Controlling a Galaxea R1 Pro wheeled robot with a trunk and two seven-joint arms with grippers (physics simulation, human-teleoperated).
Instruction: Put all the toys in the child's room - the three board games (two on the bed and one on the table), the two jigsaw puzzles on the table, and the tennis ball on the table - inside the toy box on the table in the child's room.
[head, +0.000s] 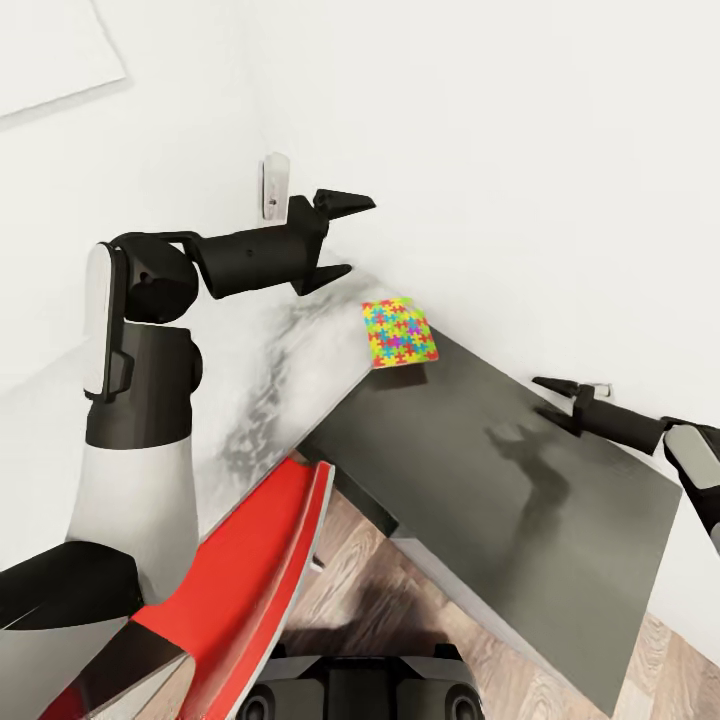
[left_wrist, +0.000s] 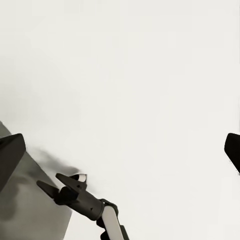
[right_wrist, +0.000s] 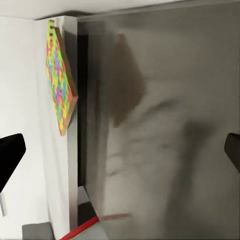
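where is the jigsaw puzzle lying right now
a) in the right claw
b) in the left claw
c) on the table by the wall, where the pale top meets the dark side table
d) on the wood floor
c: the jigsaw puzzle lies on the table at the wall, with both open claws apart from it.

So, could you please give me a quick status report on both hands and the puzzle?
Left hand open, empty, near wall. Right hand open, empty, over dark side table. One jigsaw puzzle at the table's far edge, untouched. Nothing blocking it.
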